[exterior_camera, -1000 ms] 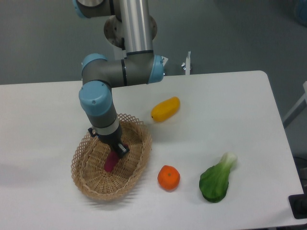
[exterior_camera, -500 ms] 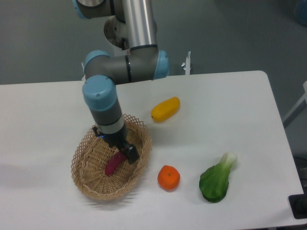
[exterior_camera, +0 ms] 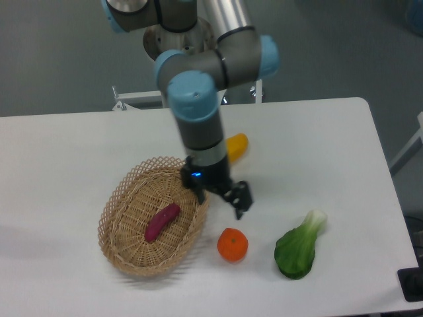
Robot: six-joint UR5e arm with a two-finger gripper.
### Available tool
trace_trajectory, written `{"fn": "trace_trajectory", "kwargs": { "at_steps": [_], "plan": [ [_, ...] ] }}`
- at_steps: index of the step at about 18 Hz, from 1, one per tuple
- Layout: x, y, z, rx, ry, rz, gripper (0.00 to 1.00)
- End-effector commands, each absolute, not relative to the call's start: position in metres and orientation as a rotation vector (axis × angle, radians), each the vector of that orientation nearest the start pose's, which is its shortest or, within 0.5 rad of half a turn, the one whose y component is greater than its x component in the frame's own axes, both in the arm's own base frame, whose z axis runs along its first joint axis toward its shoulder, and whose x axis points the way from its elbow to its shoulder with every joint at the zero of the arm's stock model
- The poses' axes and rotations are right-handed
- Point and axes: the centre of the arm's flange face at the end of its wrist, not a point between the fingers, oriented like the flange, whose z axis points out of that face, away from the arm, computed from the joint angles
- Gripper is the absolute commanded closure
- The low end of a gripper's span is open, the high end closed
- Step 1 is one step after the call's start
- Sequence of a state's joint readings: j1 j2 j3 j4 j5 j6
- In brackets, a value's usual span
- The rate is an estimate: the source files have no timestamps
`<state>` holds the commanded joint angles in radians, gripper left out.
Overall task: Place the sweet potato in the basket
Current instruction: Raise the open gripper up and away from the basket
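Observation:
The magenta sweet potato (exterior_camera: pixel 162 221) lies loose on the floor of the tan wicker basket (exterior_camera: pixel 125 254), slanted from lower left to upper right. My gripper (exterior_camera: pixel 221 198) hangs above the table just off the basket's right rim, between the basket and the orange. Its two dark fingers stand apart with nothing between them, so it is open. One fingertip (exterior_camera: pixel 241 203) points down toward the orange.
A round orange (exterior_camera: pixel 232 244) sits right of the basket, directly below the gripper. A green bok choy (exterior_camera: pixel 299 247) lies further right. A yellow fruit (exterior_camera: pixel 238 145) is partly hidden behind the arm. The table's right edge runs near x 600.
The gripper let go of the sweet potato, which now lies free in the basket. The arm rose and swung right, out over the basket's right rim.

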<state>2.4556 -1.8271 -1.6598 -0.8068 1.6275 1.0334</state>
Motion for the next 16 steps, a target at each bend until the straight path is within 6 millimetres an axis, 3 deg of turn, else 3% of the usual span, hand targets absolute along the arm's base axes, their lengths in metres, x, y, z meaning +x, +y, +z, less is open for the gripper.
{"fn": "trace_trajectory", "kwargs": {
  "at_steps": [3,9,12,16],
  "plan": [
    [-0.423,0.440,0.405,-2.942,0.296,0.541,0.00],
    [-0.461,0.373,0.417,-2.961,0.595,0.500,0.00],
    [-0.470,0.353,0.420,-2.927,0.617,0.438,0.00],
    [-0.471,0.349,0.420,-2.923,0.629,0.434,0.00]
  ]
}}
